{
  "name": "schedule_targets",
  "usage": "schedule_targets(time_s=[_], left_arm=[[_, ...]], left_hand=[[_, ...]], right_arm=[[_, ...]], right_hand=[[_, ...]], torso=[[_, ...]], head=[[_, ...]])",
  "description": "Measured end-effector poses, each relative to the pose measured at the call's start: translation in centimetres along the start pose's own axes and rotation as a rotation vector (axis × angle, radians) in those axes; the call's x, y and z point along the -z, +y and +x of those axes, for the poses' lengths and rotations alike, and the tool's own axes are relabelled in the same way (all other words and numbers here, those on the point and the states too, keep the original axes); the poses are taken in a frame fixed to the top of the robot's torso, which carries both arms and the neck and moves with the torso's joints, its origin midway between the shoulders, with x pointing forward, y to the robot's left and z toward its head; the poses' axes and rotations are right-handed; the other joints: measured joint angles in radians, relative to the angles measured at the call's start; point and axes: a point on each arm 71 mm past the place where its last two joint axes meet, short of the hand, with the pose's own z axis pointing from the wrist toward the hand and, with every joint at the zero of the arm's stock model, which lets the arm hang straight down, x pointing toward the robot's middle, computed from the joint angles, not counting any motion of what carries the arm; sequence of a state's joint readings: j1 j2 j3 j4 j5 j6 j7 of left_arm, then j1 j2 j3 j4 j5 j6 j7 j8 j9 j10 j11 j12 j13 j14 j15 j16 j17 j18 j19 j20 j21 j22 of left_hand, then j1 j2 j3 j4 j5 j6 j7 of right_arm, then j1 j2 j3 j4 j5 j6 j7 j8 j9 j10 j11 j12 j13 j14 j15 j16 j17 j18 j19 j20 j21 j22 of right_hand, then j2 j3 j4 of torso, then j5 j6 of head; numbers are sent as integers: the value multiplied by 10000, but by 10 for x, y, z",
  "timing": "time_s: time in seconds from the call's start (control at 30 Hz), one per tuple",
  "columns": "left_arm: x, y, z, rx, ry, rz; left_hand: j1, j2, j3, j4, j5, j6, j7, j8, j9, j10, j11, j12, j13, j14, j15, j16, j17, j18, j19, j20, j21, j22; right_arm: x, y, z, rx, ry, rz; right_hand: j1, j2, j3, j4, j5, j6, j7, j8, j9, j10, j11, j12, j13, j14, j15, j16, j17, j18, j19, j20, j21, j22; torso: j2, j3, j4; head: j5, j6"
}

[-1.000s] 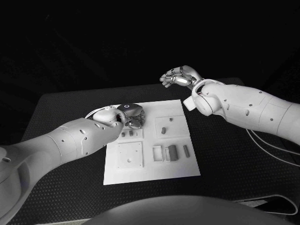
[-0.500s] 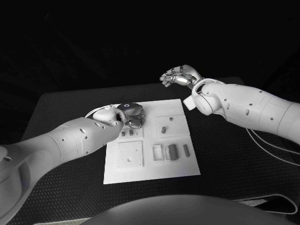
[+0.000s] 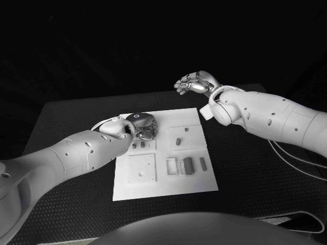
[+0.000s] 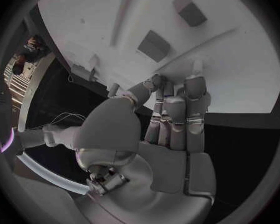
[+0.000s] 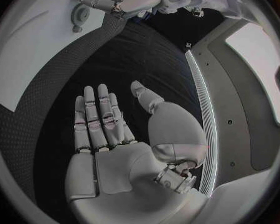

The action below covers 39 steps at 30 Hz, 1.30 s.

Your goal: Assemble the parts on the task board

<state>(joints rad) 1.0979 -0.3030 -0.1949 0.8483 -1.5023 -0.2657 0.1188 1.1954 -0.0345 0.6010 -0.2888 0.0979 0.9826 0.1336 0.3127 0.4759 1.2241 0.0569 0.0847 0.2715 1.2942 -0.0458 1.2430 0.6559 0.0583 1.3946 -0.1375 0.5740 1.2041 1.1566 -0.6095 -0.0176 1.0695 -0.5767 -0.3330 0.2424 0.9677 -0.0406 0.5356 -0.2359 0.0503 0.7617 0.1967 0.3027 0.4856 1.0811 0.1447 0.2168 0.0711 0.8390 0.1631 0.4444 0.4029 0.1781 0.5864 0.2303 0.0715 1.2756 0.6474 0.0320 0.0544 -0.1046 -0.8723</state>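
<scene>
While sprawled across most of the frame, black desk (image 3: 68,122) carrying white task board (image 3: 163,181) at centre, running from middle down toward lower centre. Progress judged early: several grey parts (image 3: 187,164) lying loose or standing in recesses mid-board, a square plate (image 3: 142,168) at lower left of board, a slotted plate (image 3: 183,137) at upper right, small pieces (image 3: 141,145) just under the left robot hand. Nothing plainly mated yet; most assembly left, as far as visible.

Left arm entering from lower left, left robot hand (image 3: 136,125) down over upper-left corner of board, fingers (image 4: 177,109) pressed side by side with tips on or just above the white surface near two dark blocks (image 4: 154,45). Pinching something or not: cannot tell, nothing seen between the fingers.

Right arm entering from right edge, right robot hand (image 3: 196,84) raised at upper centre, beyond far edge of board, well apart from parts. Palm open in wrist view, fingers (image 5: 96,117) straight and close together, thumb off to side, holding nothing.
</scene>
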Motion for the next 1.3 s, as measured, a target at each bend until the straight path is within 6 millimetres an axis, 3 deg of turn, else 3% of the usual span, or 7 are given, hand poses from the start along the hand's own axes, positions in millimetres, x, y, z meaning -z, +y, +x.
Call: schedule_targets(time_s=[0.53,1.3], left_arm=[[8,4,3,641,-310,73],[15,11,-17,1259,-850,103]], left_hand=[[-15,38,1,-2,58,-2,-2,-2,-7,30,-30,3,12,0,1,0,-22,-51,27,-20,0,9],[-25,44,27,26,54,17,18,-31,-3,15,-15,-9,18,13,13,38,-29,-66,66,-52,-38,6]], right_arm=[[1,-1,-2,10,-21,14],[2,-2,-4,25,-55,36]], right_hand=[[0,0,0,0,0,0,0,0,1,0,0,0,0,0,0,0,-2,0,0,0,0,0],[0,0,0,0,0,0,0,0,1,0,0,0,0,0,0,0,5,0,0,0,0,0]], torso=[[-1,-3,13],[-3,-24,16]], head=[[2,24],[36,41]])
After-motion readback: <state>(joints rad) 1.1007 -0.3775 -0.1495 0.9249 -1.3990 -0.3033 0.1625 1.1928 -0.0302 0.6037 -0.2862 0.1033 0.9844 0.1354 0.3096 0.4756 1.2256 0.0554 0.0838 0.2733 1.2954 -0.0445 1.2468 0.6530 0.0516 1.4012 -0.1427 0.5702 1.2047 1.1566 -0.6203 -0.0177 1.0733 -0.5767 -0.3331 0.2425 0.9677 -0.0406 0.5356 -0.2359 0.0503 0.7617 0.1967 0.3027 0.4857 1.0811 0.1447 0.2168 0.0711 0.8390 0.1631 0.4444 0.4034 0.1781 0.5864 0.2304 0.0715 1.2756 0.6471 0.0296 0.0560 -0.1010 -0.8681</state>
